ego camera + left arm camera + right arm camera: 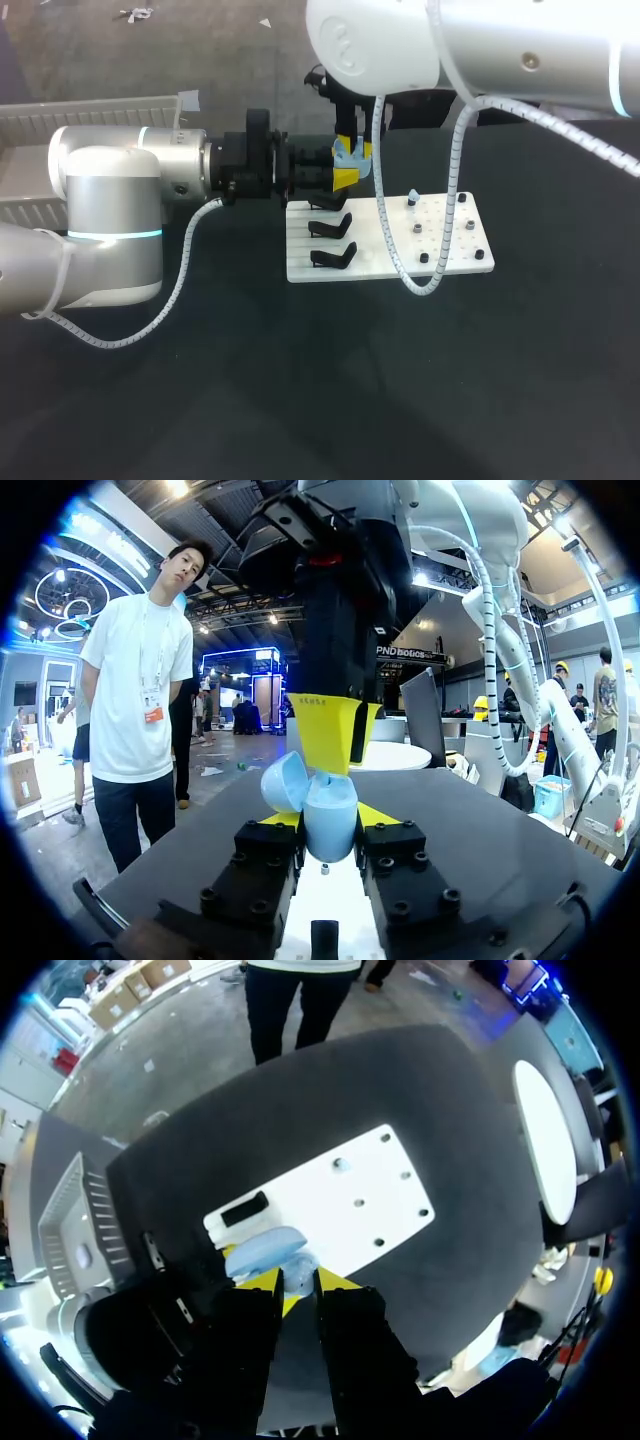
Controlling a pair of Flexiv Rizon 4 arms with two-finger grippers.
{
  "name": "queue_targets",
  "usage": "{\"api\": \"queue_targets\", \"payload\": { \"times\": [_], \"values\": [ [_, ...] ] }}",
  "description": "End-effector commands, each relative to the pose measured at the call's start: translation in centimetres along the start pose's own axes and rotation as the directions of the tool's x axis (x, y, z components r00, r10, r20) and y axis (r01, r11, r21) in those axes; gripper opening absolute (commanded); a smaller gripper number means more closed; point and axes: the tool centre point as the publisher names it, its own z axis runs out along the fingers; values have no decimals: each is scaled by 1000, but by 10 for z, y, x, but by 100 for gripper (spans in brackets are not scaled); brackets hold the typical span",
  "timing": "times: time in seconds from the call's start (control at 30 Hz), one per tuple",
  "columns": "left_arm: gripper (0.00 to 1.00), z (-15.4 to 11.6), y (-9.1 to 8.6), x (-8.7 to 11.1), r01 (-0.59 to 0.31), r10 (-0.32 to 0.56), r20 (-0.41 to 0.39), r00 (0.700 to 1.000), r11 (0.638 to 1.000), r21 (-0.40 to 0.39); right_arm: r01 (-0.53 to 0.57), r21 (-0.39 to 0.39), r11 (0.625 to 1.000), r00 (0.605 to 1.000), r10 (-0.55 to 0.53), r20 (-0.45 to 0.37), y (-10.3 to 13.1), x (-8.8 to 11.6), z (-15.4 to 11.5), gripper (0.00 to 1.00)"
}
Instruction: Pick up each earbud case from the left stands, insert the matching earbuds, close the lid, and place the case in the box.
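A light blue earbud case (330, 818) with its lid (285, 780) swung open is held above the white board's far left corner, and my left gripper (328, 825) is shut on its body from both sides. The head view shows that left gripper (345, 178) reaching in from the left with the case (350, 155). My right gripper (340, 735) comes straight down onto the open case; whether it holds an earbud is hidden. In its own view my right gripper (298, 1282) hangs just over the case (265, 1250). A light blue earbud (413, 197) sits on a peg.
The white board (440, 265) carries three black stands (332, 256) on its left side and several dark pegs (424, 257) on its right. A grey slatted box (100, 110) stands at the table's far left, behind my left arm.
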Motion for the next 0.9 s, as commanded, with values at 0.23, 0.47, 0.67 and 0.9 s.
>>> {"api": "queue_targets", "payload": {
  "times": [0.23, 0.47, 0.67, 0.9],
  "values": [
    [0, 0, 0, 0, -1, 1, 1, 1000, 1000, -1, 1, 8, 1000, 1000, -1, -22, 3, -4, 5, 37],
    [0, 0, 0, 0, -1, 1, 1, 1000, 1000, -1, 11, -72, 997, 1000, -10, 22, -12, 5, -8, 100],
    [0, 0, 0, 0, -1, 1, 1, 1000, 1000, -1, 17, -169, 985, 986, 11, 165, -45, 5, -14, 100],
    [0, 0, 0, 0, -1, 1, 1, 1000, 1000, -1, -17, -248, 969, 959, 86, 270, -74, -8, -12, 100]
  ]
}}
